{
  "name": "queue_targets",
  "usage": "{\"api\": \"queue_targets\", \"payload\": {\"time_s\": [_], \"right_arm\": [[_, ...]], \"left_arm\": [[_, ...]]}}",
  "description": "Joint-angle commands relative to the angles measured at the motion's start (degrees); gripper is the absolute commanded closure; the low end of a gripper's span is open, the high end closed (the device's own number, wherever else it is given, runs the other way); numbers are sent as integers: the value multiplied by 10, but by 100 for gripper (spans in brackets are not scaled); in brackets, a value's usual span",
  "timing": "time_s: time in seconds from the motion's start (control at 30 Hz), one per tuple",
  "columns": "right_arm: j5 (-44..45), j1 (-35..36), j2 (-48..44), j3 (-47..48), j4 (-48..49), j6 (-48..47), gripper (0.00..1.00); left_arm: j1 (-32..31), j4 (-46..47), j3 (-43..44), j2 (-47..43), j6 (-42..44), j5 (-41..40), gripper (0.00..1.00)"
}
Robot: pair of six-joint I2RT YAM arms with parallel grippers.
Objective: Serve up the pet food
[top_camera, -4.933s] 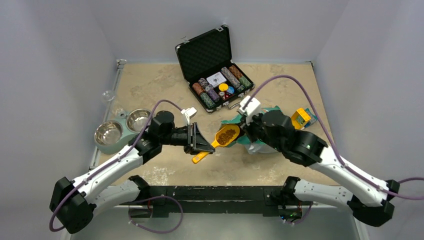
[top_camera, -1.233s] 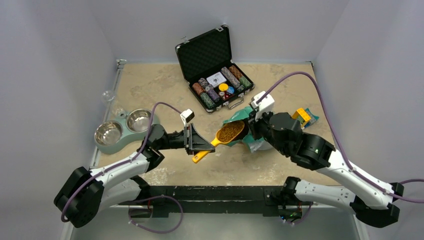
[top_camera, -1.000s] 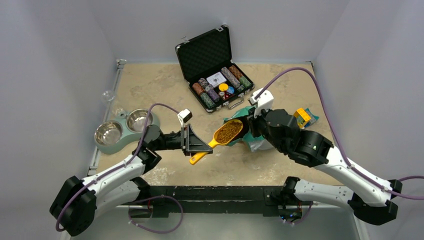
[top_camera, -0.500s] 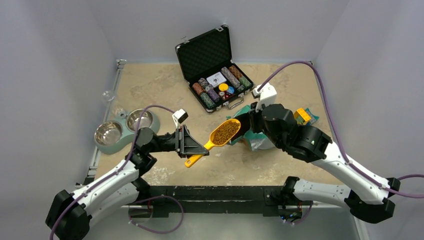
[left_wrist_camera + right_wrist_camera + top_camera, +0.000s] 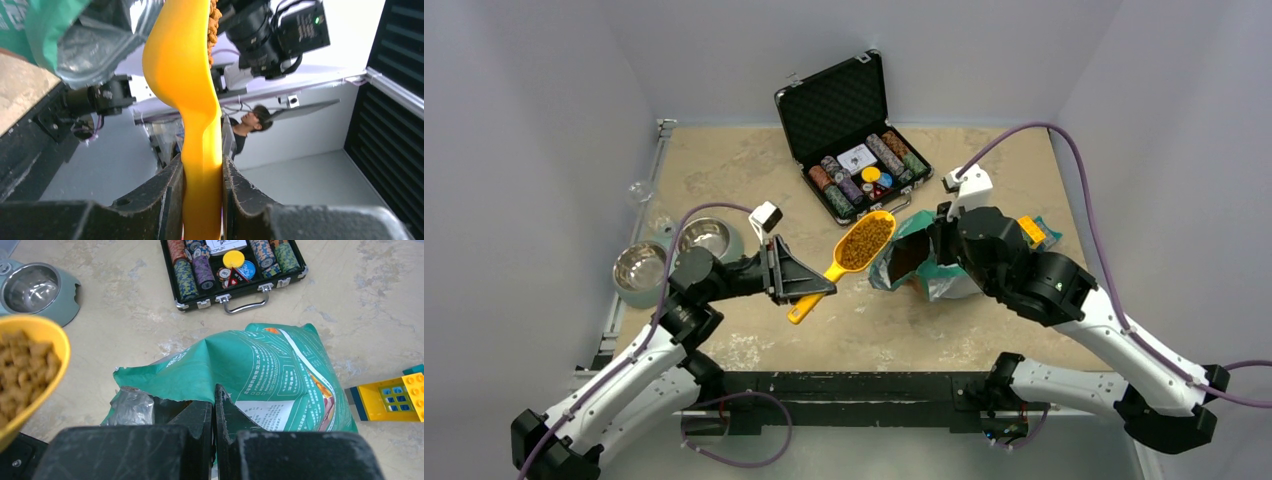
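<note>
Yellow plastic forms the scoop (image 5: 864, 240), which is heaped with brown kibble (image 5: 860, 246) and is seen just left of centre in the overhead view, raised off the table and just beside the open mouth of the teal-green pouch (image 5: 921, 262). Its handle is clamped between the fingers of the left gripper (image 5: 202, 165), as is plain in the left wrist view. The right gripper (image 5: 214, 407) is pinched fully together at the pouch's upper rim, which appears to be held up by it. The filling step is judged done and the carry to be in hand. The twin steel bowls (image 5: 707, 237) are found at the left of the frame, well apart from the scoop. Next, the scoop must be kept level, swung left over a bowl and only then tipped; an early tilt would scatter pellets on the table. The poker chip case (image 5: 854, 160) at the top need not be touched
</note>
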Motion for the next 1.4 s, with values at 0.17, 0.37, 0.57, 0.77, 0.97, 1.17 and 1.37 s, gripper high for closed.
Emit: {"api": "queue_targets", "payload": {"time_s": [0.17,0.37,0.57,0.77,0.97,1.17,1.37], "right_arm": [[7,-9,-40,-11,-28,-10,100],[-14,-9,-52,-16,-24,-14,100],[-27,-9,-62,-16,-18,-32,100],[-48,-9,-73,-21,-19,-43,100],[-63,-9,-85,-34,-19,-53,100],[-77,-9,-92,-40,-19,-58,100],[-90,-9,-96,-43,-19,-58,100]], "left_arm": [[20,-29,39,2,53,-191,100],[20,-29,10,-2,103,-344,100],[22,14,-36,15,119,-448,100],[24,74,-111,17,108,-550,100],[31,88,-194,-25,74,-644,100],[41,108,-257,-58,48,-713,100],[56,141,-291,-60,20,-764,100]]}}
